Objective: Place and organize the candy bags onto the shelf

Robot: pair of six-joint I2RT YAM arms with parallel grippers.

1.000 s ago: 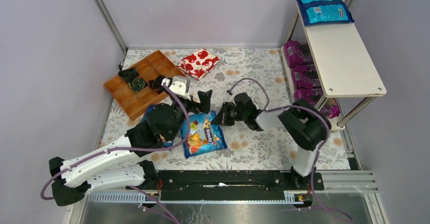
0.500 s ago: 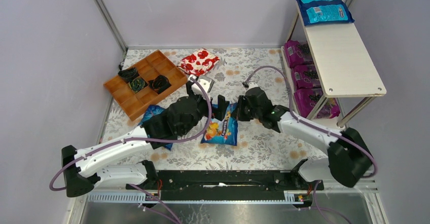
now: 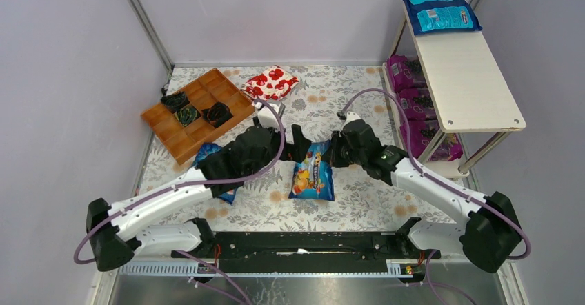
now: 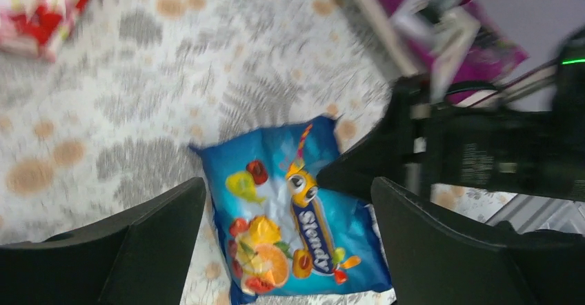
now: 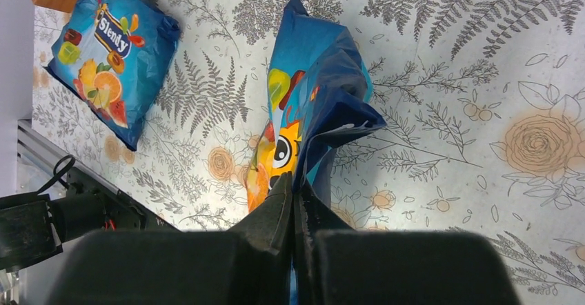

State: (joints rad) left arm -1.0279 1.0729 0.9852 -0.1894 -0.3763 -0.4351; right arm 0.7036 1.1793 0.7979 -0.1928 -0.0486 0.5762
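My right gripper (image 3: 333, 150) is shut on the top edge of a blue candy bag (image 3: 313, 175) with fruit pictures, and the bag hangs crumpled from it just over the cloth (image 5: 314, 105). In the right wrist view the gripper (image 5: 295, 184) pinches the bag's fold. My left gripper (image 3: 298, 142) is open and empty just left of the bag; the bag (image 4: 296, 229) shows between its fingers (image 4: 159, 222). A second blue bag (image 3: 209, 156) lies partly under the left arm (image 5: 110, 50). The shelf (image 3: 469, 77) stands at the right, with blue bags (image 3: 438, 10) on top and purple bags (image 3: 414, 101) below.
A brown wooden tray (image 3: 181, 131) with small dark wrapped pieces sits at the back left. A red-and-white flowered packet (image 3: 270, 84) lies to the right of it on the patterned cloth. Grey walls close in the table on three sides.
The right gripper has pulled the blue bag right, from in front of the left arm towards the middle. The left arm has stretched right after it, uncovering the tray.
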